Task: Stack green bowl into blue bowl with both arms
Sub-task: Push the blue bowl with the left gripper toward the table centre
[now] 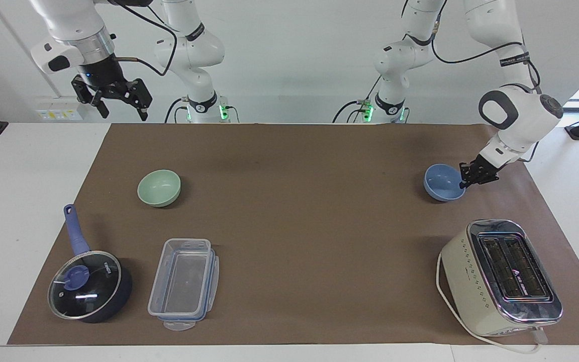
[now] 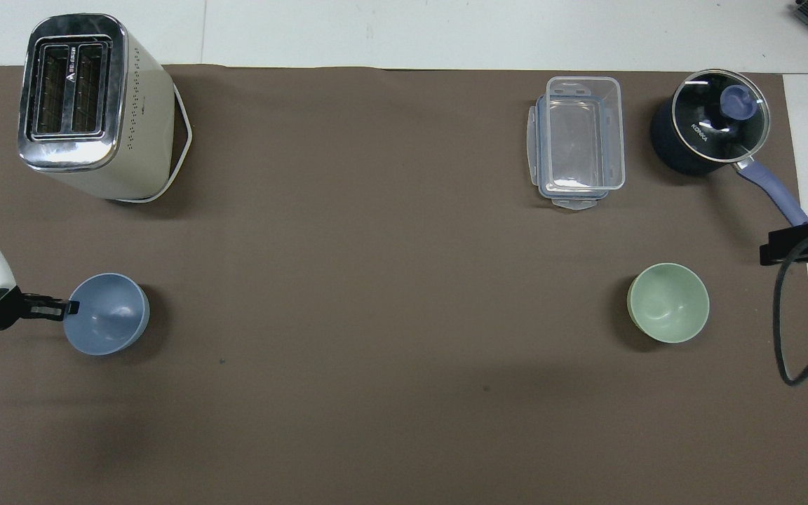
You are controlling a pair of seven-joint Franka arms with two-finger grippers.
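Note:
The blue bowl (image 1: 442, 183) (image 2: 108, 313) sits toward the left arm's end of the brown mat, slightly tilted. My left gripper (image 1: 464, 182) (image 2: 71, 307) is shut on the blue bowl's rim at the side toward the mat's edge. The pale green bowl (image 1: 159, 187) (image 2: 669, 302) rests upright toward the right arm's end. High above the mat's side edge, my right gripper (image 1: 118, 103) hangs open and holds nothing; that arm waits.
A cream toaster (image 1: 501, 277) (image 2: 88, 106) stands farther from the robots than the blue bowl. A clear plastic container (image 1: 184, 284) (image 2: 578, 140) and a dark blue lidded saucepan (image 1: 88, 284) (image 2: 711, 130) lie farther out than the green bowl.

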